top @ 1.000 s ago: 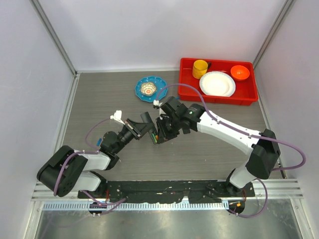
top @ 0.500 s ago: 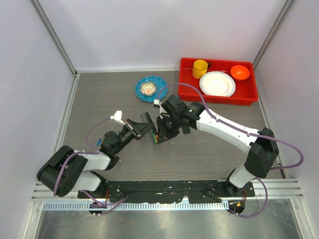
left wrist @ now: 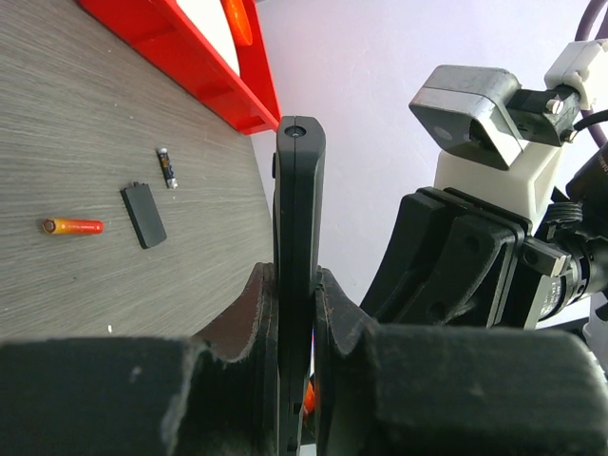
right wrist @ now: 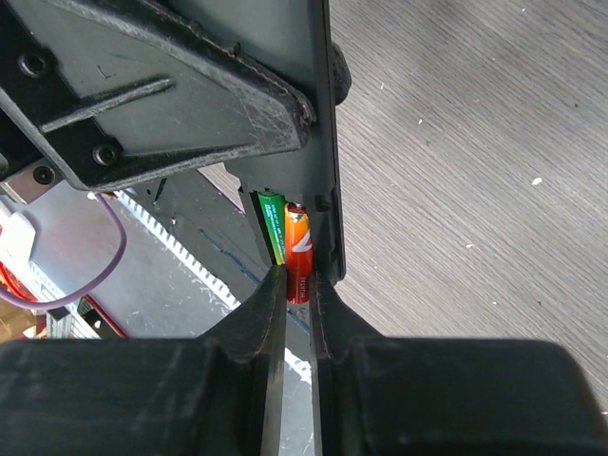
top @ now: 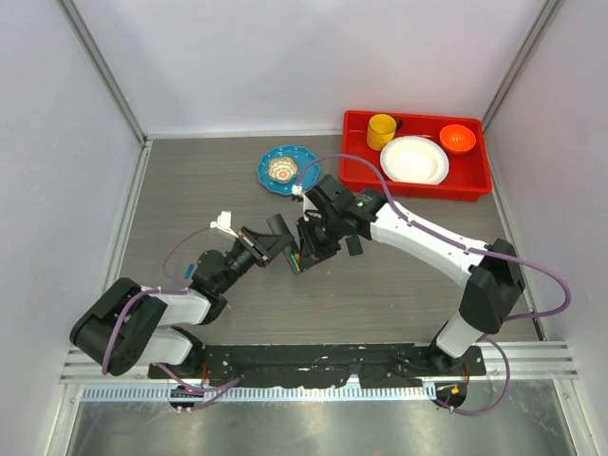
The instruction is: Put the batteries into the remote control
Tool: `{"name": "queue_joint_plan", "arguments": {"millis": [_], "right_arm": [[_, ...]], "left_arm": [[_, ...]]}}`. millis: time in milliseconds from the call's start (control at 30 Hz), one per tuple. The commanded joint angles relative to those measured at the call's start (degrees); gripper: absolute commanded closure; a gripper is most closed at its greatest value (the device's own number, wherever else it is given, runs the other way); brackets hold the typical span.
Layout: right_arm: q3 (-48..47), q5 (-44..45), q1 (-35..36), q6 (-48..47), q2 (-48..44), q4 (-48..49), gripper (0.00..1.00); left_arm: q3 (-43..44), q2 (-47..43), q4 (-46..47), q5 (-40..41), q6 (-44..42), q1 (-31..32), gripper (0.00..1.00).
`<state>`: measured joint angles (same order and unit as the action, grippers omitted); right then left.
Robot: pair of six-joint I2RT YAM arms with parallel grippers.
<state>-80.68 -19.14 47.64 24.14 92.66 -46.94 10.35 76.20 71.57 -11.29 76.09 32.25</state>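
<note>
Over the middle of the table [top: 180, 190], the left gripper [left wrist: 296, 290] is closed on the remote control [left wrist: 299, 180]; the right gripper [right wrist: 296, 285] pinches one battery [right wrist: 298, 249] at its compartment

Overhead wide view, two close wrist views

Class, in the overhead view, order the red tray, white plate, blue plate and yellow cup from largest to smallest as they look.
1. red tray
2. white plate
3. blue plate, only a little smaller than the white one
4. yellow cup
</note>
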Motion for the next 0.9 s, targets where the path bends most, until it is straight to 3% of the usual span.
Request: {"name": "queue_joint_plan", "arguments": {"millis": [0, 233, 467, 867], "right_arm": [[-3.16, 4.28, -2.02, -1.73, 1.82, 0.45, 0.99], [-5.71, 4.81, -2.37, -2.52, 3.92, -0.61, 0.99], [-6.24, 6.12, -2.37, -2.52, 4.28, -1.49, 0.86], [-6.24, 6.39, -2.37, -1.99, 4.11, -2.11, 0.75]], "left_arm": [[2.57, -1.59, 17.02, -3.21, 3.09, 0.71, 1.0], [3.27, -1.23, 17.02, -3.21, 3.8, 0.71, 1.0], [3.19, -0.79, 17.02, -2.69, 3.89, 0.71, 1.0], [3.01, 0.44, 17.02, -2.33, 3.97, 0.71, 1.0]]}}
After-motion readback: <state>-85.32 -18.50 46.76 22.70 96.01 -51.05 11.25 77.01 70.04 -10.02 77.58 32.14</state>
